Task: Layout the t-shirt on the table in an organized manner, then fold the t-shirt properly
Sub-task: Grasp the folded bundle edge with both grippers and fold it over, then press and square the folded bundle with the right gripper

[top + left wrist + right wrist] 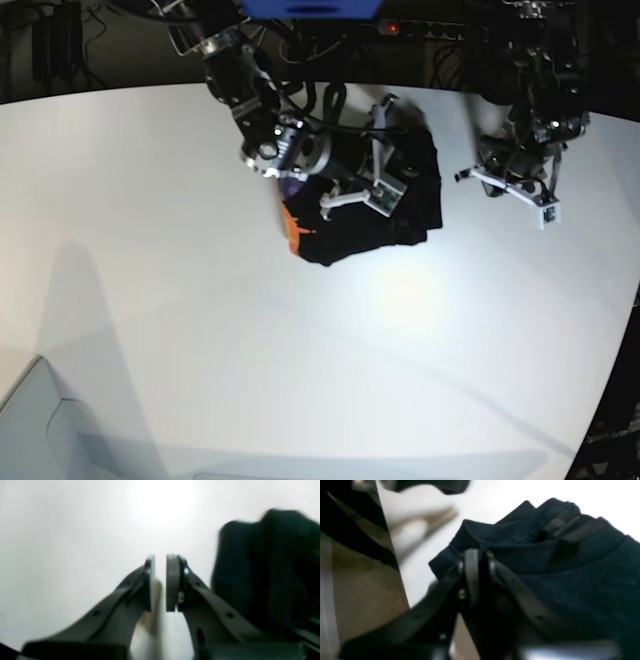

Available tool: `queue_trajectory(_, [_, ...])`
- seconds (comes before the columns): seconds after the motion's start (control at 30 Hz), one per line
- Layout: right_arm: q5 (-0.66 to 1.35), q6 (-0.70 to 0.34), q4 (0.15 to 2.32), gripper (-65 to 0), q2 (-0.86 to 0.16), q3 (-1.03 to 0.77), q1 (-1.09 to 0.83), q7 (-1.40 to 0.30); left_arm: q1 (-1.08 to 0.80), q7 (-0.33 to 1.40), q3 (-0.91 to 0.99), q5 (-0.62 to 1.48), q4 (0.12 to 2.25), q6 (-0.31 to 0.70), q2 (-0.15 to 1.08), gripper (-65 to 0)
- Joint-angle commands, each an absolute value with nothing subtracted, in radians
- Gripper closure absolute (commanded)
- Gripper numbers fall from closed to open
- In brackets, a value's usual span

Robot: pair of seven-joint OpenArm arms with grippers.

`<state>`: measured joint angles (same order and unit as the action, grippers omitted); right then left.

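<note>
The black t-shirt lies bunched in a heap at the back middle of the white table. An orange patch and a bit of purple print show at the heap's left edge. My right gripper is raised over the heap. In the right wrist view its pads stand close together with a fold of t-shirt between them, near a small tag. My left gripper hovers to the right of the shirt, apart from it. Its pads are barely parted and hold nothing.
Dark cables and the arm mounts crowd the back edge of the table. The curved table edge runs down the right side. The right wrist view shows brownish floor past the table edge.
</note>
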<state>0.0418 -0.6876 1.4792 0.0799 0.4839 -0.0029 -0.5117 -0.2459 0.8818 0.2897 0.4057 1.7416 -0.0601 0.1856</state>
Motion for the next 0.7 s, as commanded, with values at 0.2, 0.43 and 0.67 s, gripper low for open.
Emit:
queue_trajectory(0.2, [0.064,-0.698,1.557,-35.8,0.082,0.487,-0.004,-0.49,-0.251,0.862,0.357,0.415,1.773,-0.058,0.194,-8.2])
queue_trajectory(0.43, [0.064,-0.698,1.774,-36.9,0.012,0.475,-0.047,-0.504,-0.251,0.862,0.375,0.415,1.771,-0.058,0.193,-8.2])
queue_trajectory(0.67, [0.065,-0.698,1.831,-21.3,-0.002,0.3,-0.025,-0.567,-0.245,0.858,0.372,0.415,1.767,-0.058,0.189,-8.2])
